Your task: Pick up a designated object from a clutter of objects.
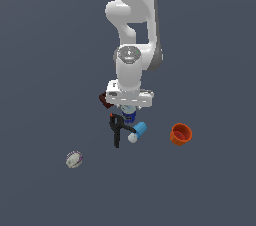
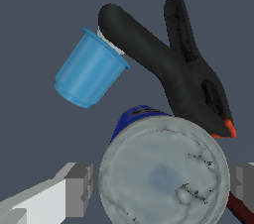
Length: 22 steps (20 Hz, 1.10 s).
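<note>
The tool (image 1: pixel 129 109) sits right over the small dark-blue cylindrical can with a silver-grey top (image 2: pixel 163 178), fingers (image 2: pixel 79 188) spread open either side, not clamping it. Can stands beside the black plastic clamp (image 2: pixel 173 69).

Blue can (image 2: pixel 163 178) sits between end effector (image 2: pixel 161 188) fingers (image 2: pixel 79 188), black clamp (image 2: pixel 173 74) beyond.

The arm (image 1: pixel 131 5) is rendered in glossy white, with rounded, bulbous links and a dark grey strip along one side. A grey disc with a small green mark caps the wrist joint. The gripper (image 1: pixel 129 106) is a flat white block; squared grey fingers (image 2: pixel 79 183) are fitted.
</note>
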{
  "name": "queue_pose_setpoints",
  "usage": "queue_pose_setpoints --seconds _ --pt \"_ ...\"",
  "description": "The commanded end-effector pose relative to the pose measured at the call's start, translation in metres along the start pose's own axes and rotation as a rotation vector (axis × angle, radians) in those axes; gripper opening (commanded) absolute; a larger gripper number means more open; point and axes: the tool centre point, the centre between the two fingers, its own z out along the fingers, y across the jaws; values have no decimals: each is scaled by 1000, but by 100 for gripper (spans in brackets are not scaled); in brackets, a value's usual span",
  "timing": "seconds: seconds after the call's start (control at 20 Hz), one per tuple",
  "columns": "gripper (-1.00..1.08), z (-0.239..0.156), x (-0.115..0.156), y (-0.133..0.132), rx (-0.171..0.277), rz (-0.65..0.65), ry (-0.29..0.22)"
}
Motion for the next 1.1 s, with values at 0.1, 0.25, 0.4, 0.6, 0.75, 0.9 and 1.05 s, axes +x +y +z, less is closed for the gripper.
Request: queue_pose_setpoints --seconds 0.1,0.25,0.4,0.6,0.75,0.9,1.05 --pt "100 18 0 0 0 0 0" --pt "100 24 0 0 0 1 0" --pt "-100 25 0 0 0 1 0" --pt "-100 25 0 0 0 1 0" --pt "-100 25 0 0 0 1 0" --pt "-100 24 0 0 0 1 0" --pt "-100 22 -1 -1 0 1 0"
